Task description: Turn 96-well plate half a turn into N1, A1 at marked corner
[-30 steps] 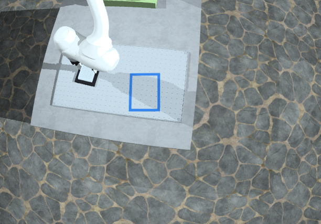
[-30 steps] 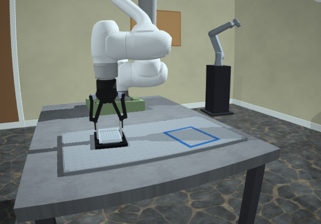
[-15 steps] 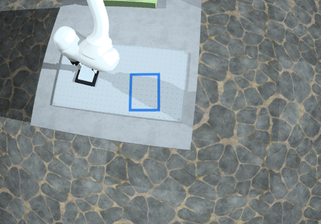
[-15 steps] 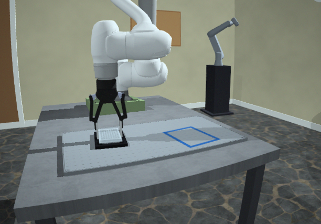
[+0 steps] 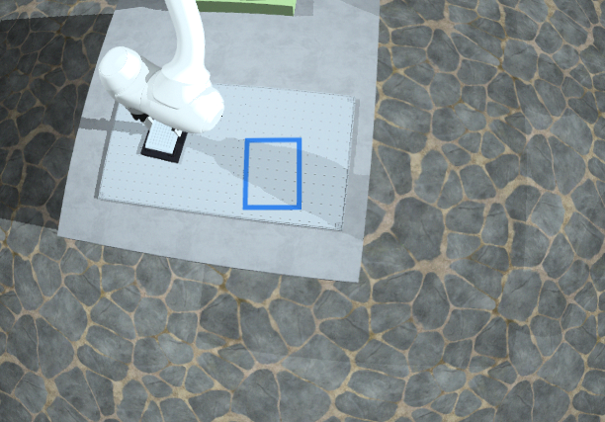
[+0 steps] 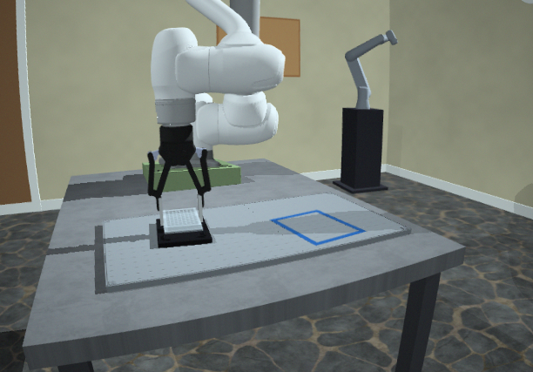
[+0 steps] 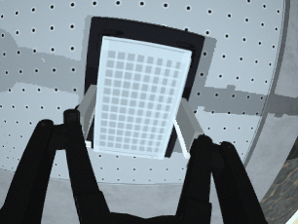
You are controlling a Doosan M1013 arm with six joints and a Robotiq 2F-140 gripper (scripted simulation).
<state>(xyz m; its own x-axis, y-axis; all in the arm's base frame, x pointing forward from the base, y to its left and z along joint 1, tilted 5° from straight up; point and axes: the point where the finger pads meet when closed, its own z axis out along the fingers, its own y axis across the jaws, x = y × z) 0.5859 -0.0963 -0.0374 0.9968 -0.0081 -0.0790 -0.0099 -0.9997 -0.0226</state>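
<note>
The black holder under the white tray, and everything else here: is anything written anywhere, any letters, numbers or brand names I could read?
No readable text in any view.
Black holder: no corner mark legible.
White tray, gripped by the hand: plain grid of wells, no letters.
Blue outline: unlabelled.
Orange wall board: blank.

A laboratory is suggested: a perforated deck (image 6: 244, 256) is laid on a table (image 6: 261, 302), and a second arm (image 6: 363, 64) is mounted on a pedestal (image 6: 361, 150).

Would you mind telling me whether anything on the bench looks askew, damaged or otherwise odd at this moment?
Nothing stands out. The well plate sits level in its black nest, and the gripper is shut on its two long sides. The blue taped outline has nothing in it. The plate's cut corner is too small to make out.
</note>
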